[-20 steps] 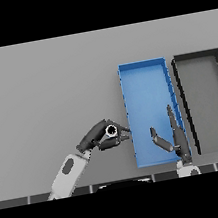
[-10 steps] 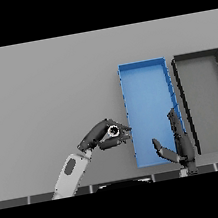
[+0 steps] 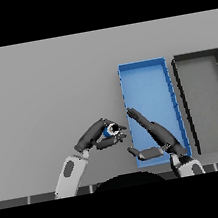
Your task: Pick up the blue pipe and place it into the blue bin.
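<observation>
The blue pipe [image 3: 108, 130] shows as a short blue piece with a light end, held in my left hand [image 3: 96, 136], whose fingers and thumb curl round it. Hand and pipe sit just left of the blue bin [image 3: 169, 85], near its near-left corner. My right hand [image 3: 156, 136] lies over the near end of the bin with its fingers straight and pointing up-left toward the pipe, thumb spread out to the left. A small gap separates the two hands.
A black bin [image 3: 183, 98] stands right beside the blue bin on its right side. The grey table [image 3: 42, 92] stretches out to the left and far side.
My right hand has swung left and tilted, its fingers now pointing toward the pipe instead of straight up. My left hand with the pipe has stayed roughly in place just left of the bin.
</observation>
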`<state>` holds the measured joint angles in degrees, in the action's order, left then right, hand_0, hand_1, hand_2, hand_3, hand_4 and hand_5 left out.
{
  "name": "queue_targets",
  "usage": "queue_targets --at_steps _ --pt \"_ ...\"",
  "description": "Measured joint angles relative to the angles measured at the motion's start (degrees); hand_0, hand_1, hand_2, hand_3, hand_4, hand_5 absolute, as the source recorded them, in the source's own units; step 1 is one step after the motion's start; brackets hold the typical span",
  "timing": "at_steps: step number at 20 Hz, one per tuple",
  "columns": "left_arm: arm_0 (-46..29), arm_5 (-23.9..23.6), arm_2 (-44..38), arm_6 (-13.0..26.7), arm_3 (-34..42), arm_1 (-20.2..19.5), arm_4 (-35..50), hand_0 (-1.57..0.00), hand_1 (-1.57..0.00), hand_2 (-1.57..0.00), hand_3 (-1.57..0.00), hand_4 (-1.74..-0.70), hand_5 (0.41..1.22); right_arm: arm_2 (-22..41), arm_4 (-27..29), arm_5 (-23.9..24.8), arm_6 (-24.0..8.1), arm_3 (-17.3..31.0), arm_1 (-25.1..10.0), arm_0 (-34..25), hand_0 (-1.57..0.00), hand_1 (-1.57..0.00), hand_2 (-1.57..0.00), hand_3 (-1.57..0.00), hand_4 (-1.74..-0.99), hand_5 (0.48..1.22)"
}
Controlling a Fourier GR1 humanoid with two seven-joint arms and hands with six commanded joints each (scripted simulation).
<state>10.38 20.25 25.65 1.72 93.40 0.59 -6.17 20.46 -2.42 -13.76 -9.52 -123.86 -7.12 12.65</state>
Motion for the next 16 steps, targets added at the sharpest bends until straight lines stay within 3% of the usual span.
queue_targets --at_steps 1,4,9,14,15,16 --pt "-0.69 0.80 -0.08 -0.38 0.52 0.03 0.03 -1.57 -1.57 -1.57 -1.44 -1.73 1.221 0.25 0.01 0.14 -3.02 -0.15 0.17 -2.98 0.00 0.00 0.00 0.00 -1.326 0.485" --pt "-1.21 2.45 -0.95 -0.38 0.56 0.92 -0.32 -1.57 -1.57 -1.57 -1.44 -1.73 1.221 1.04 0.27 -1.19 -6.78 1.01 0.13 -9.96 0.00 0.00 0.00 0.00 -1.307 0.497" --pt "-1.52 5.69 -2.66 -0.68 0.03 2.61 -1.01 -1.57 -1.57 -1.57 -1.53 -1.54 1.221 3.79 -0.32 -2.68 -10.44 3.97 2.16 -20.08 0.00 0.00 0.00 0.00 -1.243 0.522" --pt "-1.50 7.74 -4.31 -1.77 -0.25 3.98 -1.84 -1.57 -1.57 -1.57 -1.56 -1.47 1.221 3.89 0.62 -2.65 -15.84 7.31 4.86 -27.96 0.00 0.00 -0.01 0.00 -1.210 0.498" --pt "-1.25 7.57 -4.64 -1.29 -0.74 4.64 -1.80 -1.57 -1.57 -1.57 -1.56 -1.52 1.221 3.70 1.21 -2.87 -16.08 8.58 5.39 -29.29 -0.02 -0.03 -0.05 -0.03 -1.236 0.493" --pt "-1.52 7.66 -4.91 -0.80 -0.39 4.78 -1.25 -1.57 -1.57 -1.57 -1.28 -1.57 1.221 3.69 1.62 -3.41 -16.50 9.01 5.36 -30.16 -0.11 -0.14 -0.16 -0.12 -1.291 0.483"
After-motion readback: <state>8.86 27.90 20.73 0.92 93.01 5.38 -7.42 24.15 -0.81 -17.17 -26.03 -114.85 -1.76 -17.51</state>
